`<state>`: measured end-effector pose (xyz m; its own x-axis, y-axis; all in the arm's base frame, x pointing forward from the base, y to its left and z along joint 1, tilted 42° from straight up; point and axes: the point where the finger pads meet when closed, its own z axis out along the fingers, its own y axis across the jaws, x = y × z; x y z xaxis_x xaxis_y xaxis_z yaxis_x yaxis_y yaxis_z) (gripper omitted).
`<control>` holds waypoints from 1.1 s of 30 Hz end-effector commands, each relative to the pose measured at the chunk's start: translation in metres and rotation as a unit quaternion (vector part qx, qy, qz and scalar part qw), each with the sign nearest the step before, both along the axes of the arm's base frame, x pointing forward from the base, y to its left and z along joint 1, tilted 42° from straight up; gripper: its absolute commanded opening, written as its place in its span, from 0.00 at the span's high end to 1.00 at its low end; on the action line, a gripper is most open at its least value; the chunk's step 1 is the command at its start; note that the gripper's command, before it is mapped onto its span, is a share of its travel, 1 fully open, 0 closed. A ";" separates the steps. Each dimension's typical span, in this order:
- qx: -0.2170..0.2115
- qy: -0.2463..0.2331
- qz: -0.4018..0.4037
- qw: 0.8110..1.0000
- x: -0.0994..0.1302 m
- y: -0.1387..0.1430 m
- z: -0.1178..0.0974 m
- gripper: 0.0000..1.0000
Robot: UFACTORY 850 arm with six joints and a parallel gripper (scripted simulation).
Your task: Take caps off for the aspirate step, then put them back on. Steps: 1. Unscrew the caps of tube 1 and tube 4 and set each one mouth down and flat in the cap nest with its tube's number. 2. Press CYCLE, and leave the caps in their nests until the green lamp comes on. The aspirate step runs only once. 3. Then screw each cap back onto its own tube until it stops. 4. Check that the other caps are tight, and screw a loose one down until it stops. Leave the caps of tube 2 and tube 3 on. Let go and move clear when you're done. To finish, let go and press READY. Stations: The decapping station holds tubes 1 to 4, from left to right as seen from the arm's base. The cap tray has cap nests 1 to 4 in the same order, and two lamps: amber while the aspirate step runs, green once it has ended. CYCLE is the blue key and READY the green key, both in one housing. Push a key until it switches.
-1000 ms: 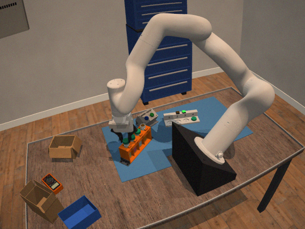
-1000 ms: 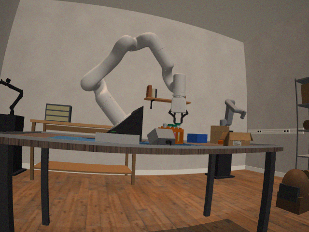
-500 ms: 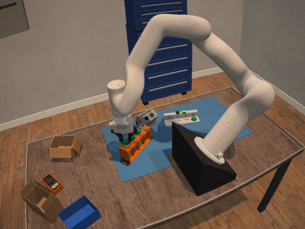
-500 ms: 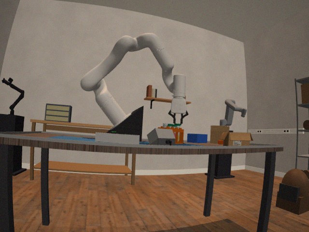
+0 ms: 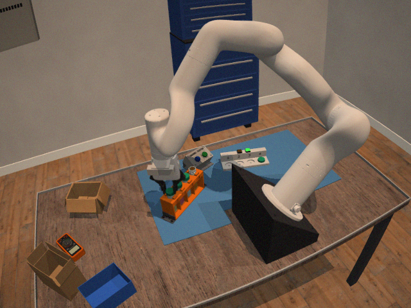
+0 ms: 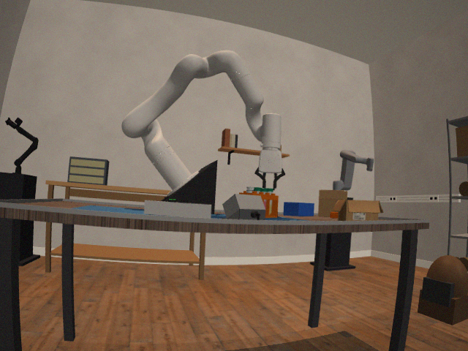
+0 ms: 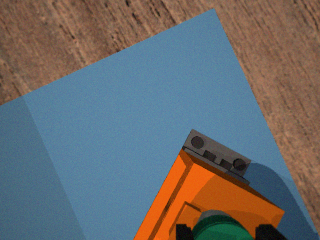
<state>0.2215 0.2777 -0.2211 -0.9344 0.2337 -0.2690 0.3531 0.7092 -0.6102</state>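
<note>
Blue bin (image 5: 106, 287) (image 6: 298, 208): nearest you in the top view, its lower edge cut off by the frame.
Tall carton (image 5: 56, 270) (image 6: 327, 204): just behind the bin, flaps up; you can't see its whole inside.
Multimeter (image 5: 70, 246): face up beside that carton, display too small for you to read.
Low carton (image 5: 83, 204) (image 6: 362, 211): open, farther back on the left.
Black wedge base (image 5: 253, 215) (image 6: 205, 189): stands under the arm and hides part of the cap tray's front edge from your top view.
Orange tube rack (image 5: 168, 206) (image 6: 272, 205) (image 7: 175, 200): on the blue mat (image 5: 185, 228) (image 7: 115, 125); your wrist view catches only one end.
Tube 1's cap (image 5: 169, 191) (image 7: 221, 231): green, on its tube at the rack's near end, its lower part cropped in the wrist view.
Gripper (image 5: 169, 190) (image 6: 270, 186) (image 7: 221, 233): pinching tube 1's cap from both sides; you can't make out the contact itself.
Middle caps: both green, over tubes 2 and 3, partly behind the fingers for you.
Tube 4 (image 5: 192, 170): uncapped at the far end.
Key housing (image 5: 198, 155) (image 6: 246, 206): blue and green keys show from above, lettering too blurred for you.
Cap tray (image 5: 264, 153) (image 6: 177, 208): green lamp (image 5: 247, 150) lit, amber lamp (image 5: 239, 151) dark; tube 4's cap (image 5: 261, 159) sits in nest 4.
Blue cabinet (image 5: 228, 115): farthest back, top cut off, middle behind the arm.

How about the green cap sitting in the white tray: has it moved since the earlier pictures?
No. The green cap still sits in nest 4, below the tray's printed 4.
</note>
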 end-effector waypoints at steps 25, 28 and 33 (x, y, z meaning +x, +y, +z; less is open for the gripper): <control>0.001 0.000 0.000 1.000 0.000 0.001 0.000 0.54; 0.003 -0.033 -0.036 0.999 0.001 0.000 -0.001 0.54; 0.003 -0.033 -0.036 0.999 0.001 -0.001 -0.003 0.54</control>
<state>0.2217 0.2759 -0.2232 -0.8975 0.2994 -0.3237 0.4385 0.6838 -0.5833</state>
